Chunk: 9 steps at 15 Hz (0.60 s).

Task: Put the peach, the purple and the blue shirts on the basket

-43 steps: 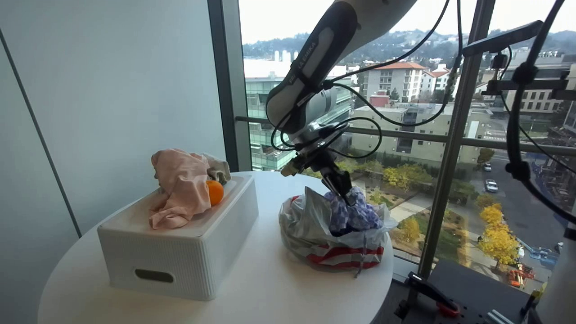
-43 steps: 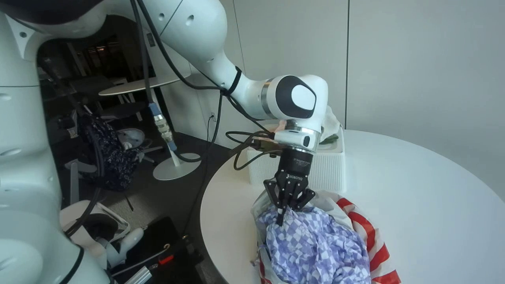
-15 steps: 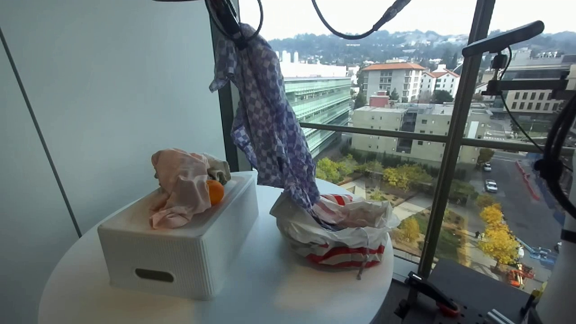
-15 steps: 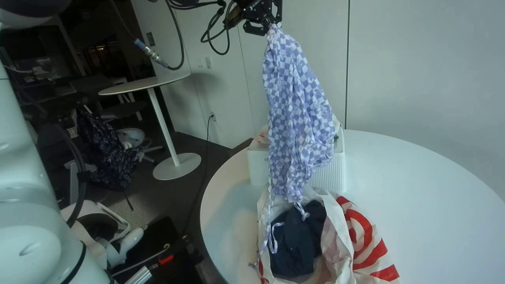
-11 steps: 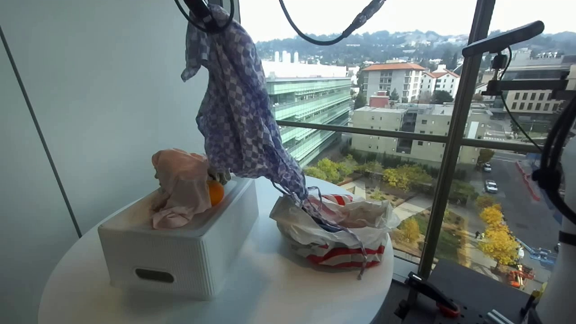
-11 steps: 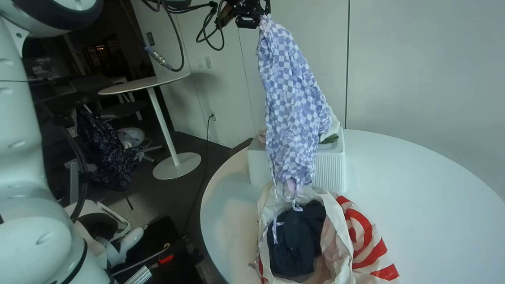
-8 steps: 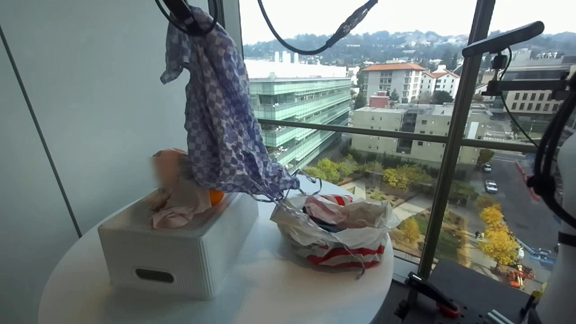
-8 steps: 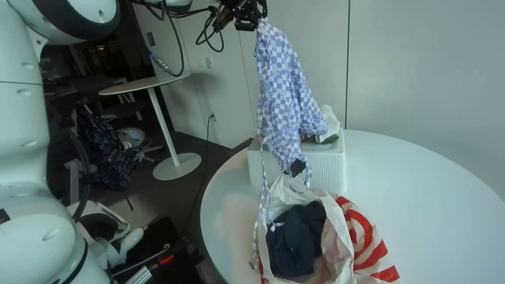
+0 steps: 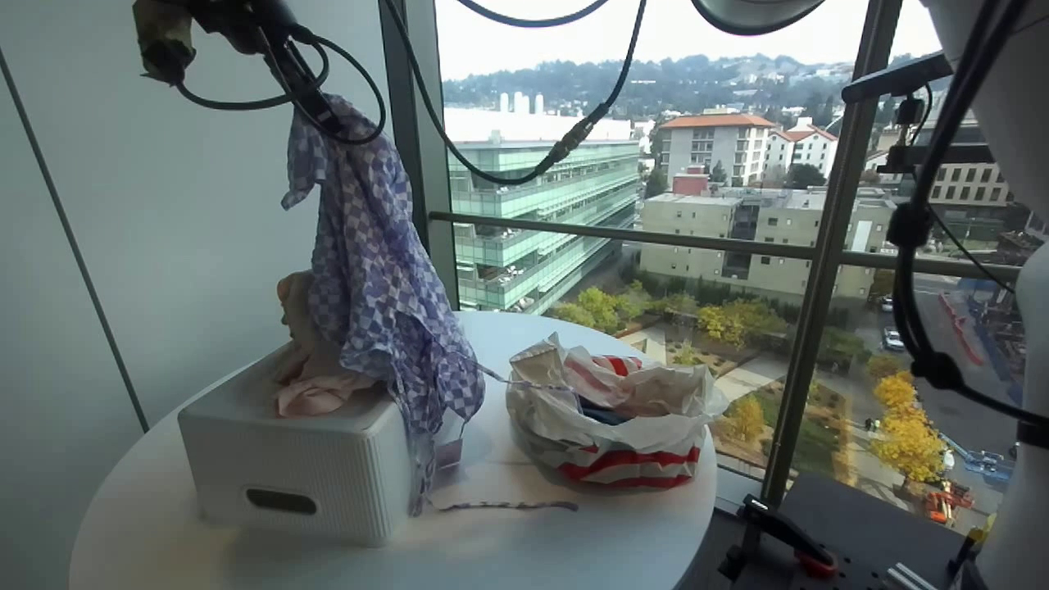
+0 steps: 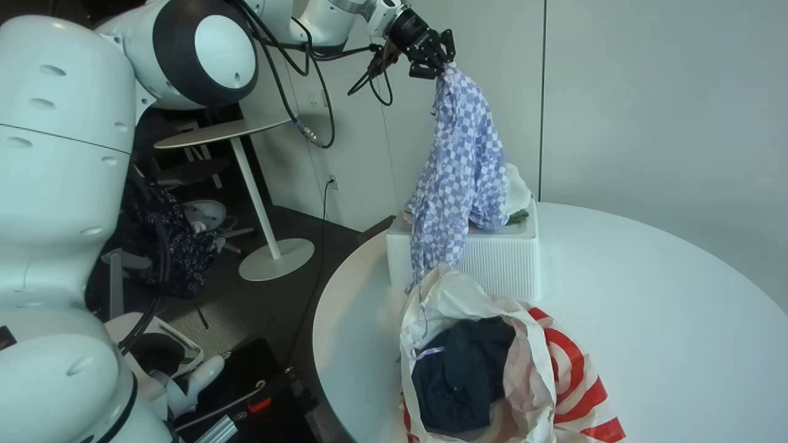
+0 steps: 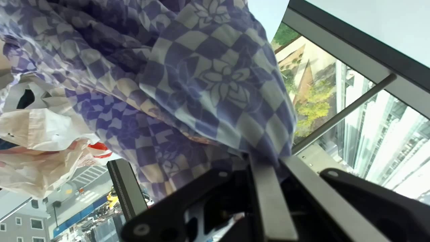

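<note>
"Where's the purple-and-white checked shirt (image 10: 458, 166)?"
"Hanging in long folds, its top pinched by the fingers (image 11: 272, 201), its lower part past the edge of the basket (image 9: 320, 459). I can't tell if they touch."
"That's the white one, slot in its ribbed end, standing on the table (image 10: 646, 277)?"
"Yes. The peach shirt (image 9: 315, 397) lies crumpled on top, partly hidden from view."
"And the navy garment (image 10: 462, 381)?"
"Plain, dark, bunched inside the bag (image 9: 557, 434)."

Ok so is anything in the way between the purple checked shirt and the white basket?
Nothing visible: the checked shirt hangs from the tool right at the basket. The peach shirt already lies on top but seems no obstacle. One tie reaches to the bag, where it might snag.
</note>
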### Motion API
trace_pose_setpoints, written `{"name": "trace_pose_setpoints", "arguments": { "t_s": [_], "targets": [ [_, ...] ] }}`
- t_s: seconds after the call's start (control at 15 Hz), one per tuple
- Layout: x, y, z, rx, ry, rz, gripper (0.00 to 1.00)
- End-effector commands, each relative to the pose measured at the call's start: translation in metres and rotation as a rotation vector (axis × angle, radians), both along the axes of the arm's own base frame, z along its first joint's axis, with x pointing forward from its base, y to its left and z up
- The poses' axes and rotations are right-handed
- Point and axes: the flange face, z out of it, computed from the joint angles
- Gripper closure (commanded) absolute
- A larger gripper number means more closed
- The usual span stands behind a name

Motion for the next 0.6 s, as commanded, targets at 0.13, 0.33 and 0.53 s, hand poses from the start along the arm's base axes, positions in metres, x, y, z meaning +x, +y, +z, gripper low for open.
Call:
{"name": "trace_pose_setpoints", "arguments": {
  "t_s": [0.13,0.33,0.53],
  "targets": [
    [0.041,-0.004,-0.029,0.037,0.071,0.121,0.99],
    [0.051,0.004,-0.059,0.054,0.145,0.183,0.99],
    [0.054,0.022,-0.094,0.032,0.228,0.244,0.99]
  ]
}}
